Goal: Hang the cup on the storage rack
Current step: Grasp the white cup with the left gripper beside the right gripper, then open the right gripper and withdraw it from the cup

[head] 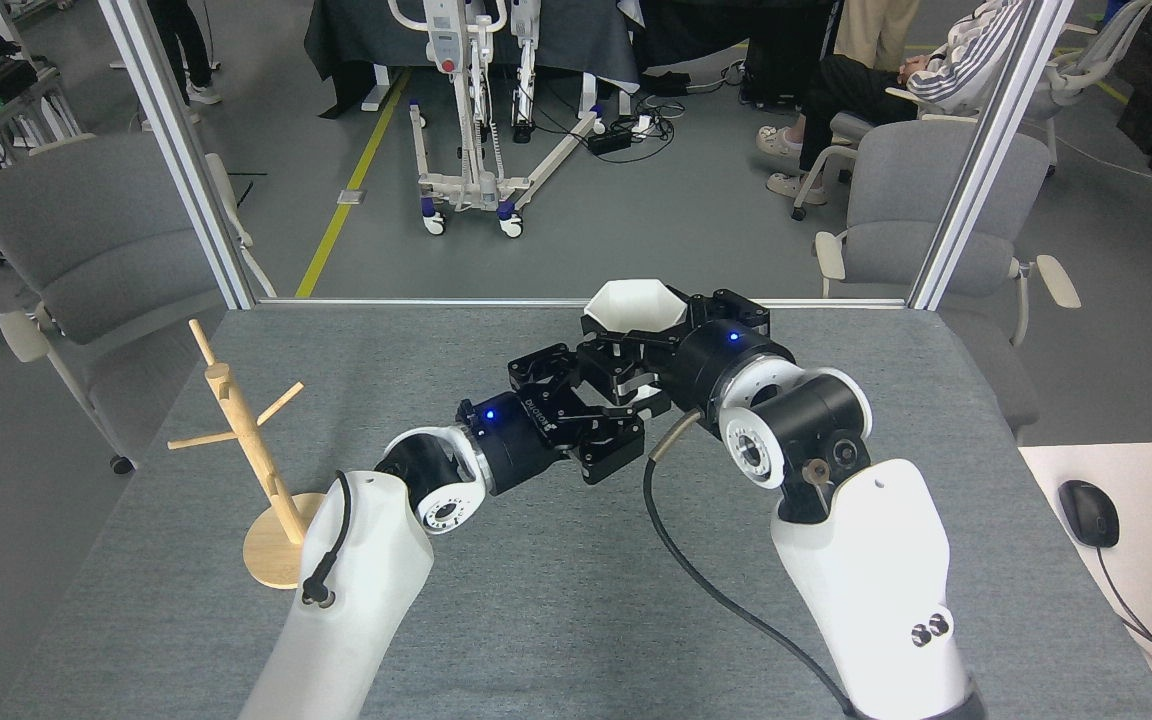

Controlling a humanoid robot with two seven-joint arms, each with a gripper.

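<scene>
White cup (634, 303) sat clamped in the right tool (636, 350) at the counter's (556, 600) far middle. The left tool (586, 420) gaped beside it, well apart from the rack (246, 440); a firm handover seemed needed.

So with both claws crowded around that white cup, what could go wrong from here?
1. The cup sits where the right claw and left claw meet; a poor handover could drop it onto the table.
2. The two claws are very close and might bump each other.
3. The storage rack is slim with thin pegs, far to the left; a clumsy approach might tip it.
</scene>
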